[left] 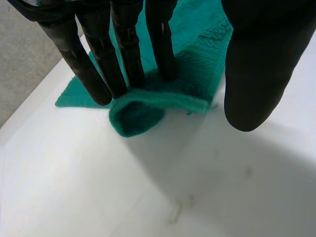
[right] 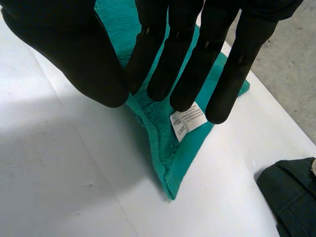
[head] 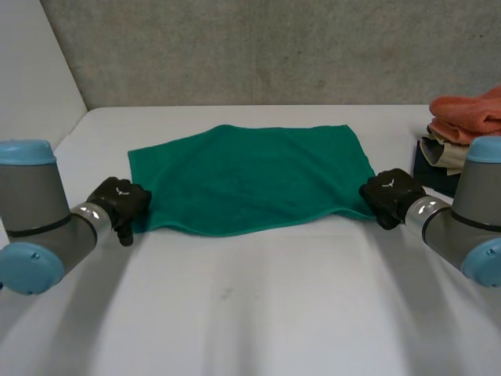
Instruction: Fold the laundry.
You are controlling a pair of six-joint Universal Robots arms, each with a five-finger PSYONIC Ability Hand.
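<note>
A green towel [head: 250, 176] lies spread flat across the middle of the white table [head: 250, 305]. My left hand [head: 117, 202] is at its near left corner. There the straight fingers [left: 123, 49] rest on the towel [left: 197, 64], whose corner curls up into a small roll at the fingertips, and the thumb [left: 256, 64] stands apart from it. My right hand [head: 389, 196] is at the near right corner. Its thumb [right: 84, 54] and fingers pinch the towel [right: 170, 158], whose tip lies on the table with a white label [right: 187, 122] showing.
A pile of orange cloth [head: 470, 113] sits on beige cloth [head: 442, 153] and a dark item [head: 434, 172] at the table's far right; this dark item [right: 291, 197] lies beside my right hand. A grey wall [head: 274, 47] runs behind the table.
</note>
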